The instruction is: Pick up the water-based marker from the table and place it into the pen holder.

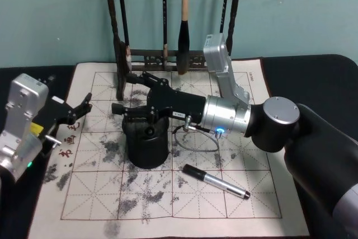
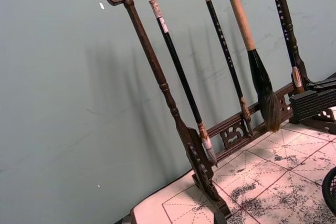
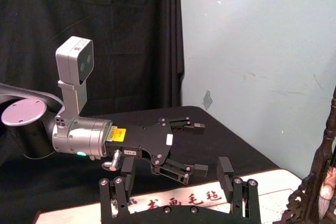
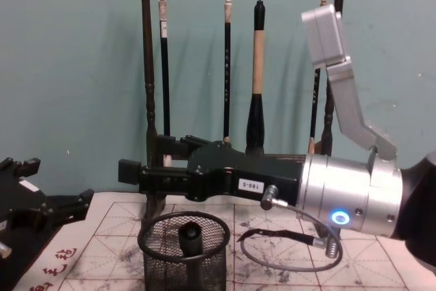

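Note:
The pen holder, a black wire-mesh cup, stands on the practice mat. The dark, round end of a pen sticks up inside it. A grey-barrelled marker with a black cap lies flat on the mat to the holder's front right. My right gripper reaches in level just above the holder's rim. It is open, with nothing between its fingers. My left gripper hangs open over the mat's left edge, apart from both.
A tall dark wooden rack hung with several brushes stands along the mat's back edge, close behind my right gripper. The gridded, ink-stained mat lies on a black table. A grey cable loops under my right wrist.

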